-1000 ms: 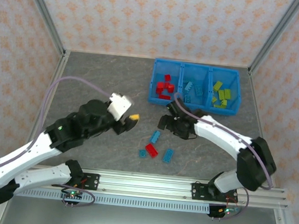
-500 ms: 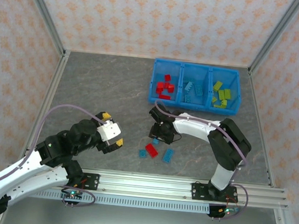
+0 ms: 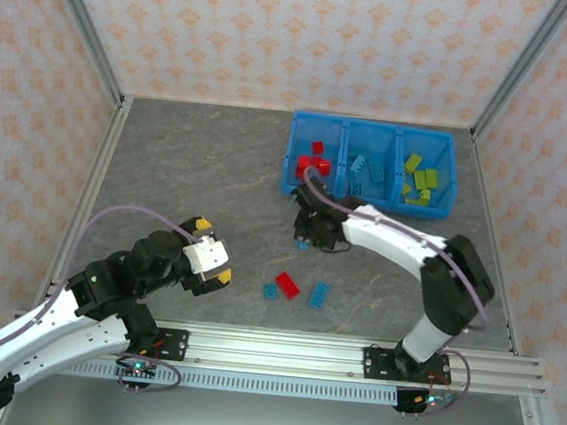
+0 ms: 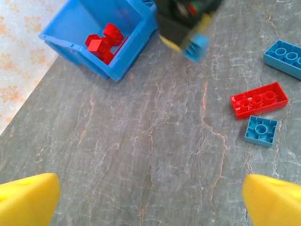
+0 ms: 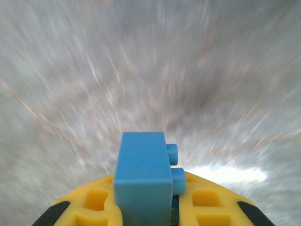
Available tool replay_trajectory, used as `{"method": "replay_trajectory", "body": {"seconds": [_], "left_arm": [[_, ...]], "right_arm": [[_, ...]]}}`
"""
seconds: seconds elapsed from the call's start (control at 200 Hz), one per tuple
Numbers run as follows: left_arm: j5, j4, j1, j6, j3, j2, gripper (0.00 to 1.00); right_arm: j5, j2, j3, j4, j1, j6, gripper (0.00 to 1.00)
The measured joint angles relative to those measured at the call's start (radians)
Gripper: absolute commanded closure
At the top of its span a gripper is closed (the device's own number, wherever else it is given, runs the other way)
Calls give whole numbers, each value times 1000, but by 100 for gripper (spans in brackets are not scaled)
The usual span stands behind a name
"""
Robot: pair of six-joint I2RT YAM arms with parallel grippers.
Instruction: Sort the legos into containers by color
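Sorting looks mostly done from above: the blue bin (image 3: pixel 344 128) holds reds, light blues and yellow-greens apart; three loose bricks (image 3: pixel 287 285) lie on the table (image 3: pixel 188 163). Left wrist camera: the left gripper (image 4: pixel 150 200) stands with fingers spread wide, empty. Right wrist camera: the right gripper (image 5: pixel 146 212) pinches a light blue brick (image 5: pixel 141 165), destined for the middle compartment, I'd say.

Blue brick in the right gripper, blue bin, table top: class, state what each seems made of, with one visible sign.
Blue brick: moulded plastic, smooth satin finish, crisp round studs.
Blue bin: plastic, slightly glossy, thin even walls.
Table top: grey with pale veins, matte; stone-look, perhaps a printed laminate or mat, cannot tell which.
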Motion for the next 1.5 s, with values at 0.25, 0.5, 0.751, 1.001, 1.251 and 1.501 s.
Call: {"method": "replay_trajectory", "body": {"seconds": [0.25,0.5,0.751,1.001,1.251,1.501], "left_arm": [[29,0,0,11,-4,0,0],[37,0,1,16,-9,-12,0],[37,0,2,18,-18,-41,0],[38,0,2,19,-27,-41,0],[66,0,2,45,-41,-41,0],[109,0,2,63,-72,-23,0]], "right_arm": [[224,-94,188,68,-317,-133,83],[217,290,516,58,-481,-201,77],[155,553,709,-62,-500,-211,46],[85,432,630,-90,-496,-176,43],[64,-72,212,-85,-361,-148,31],[60,-299,-92,-142,-63,-69,9]]}}
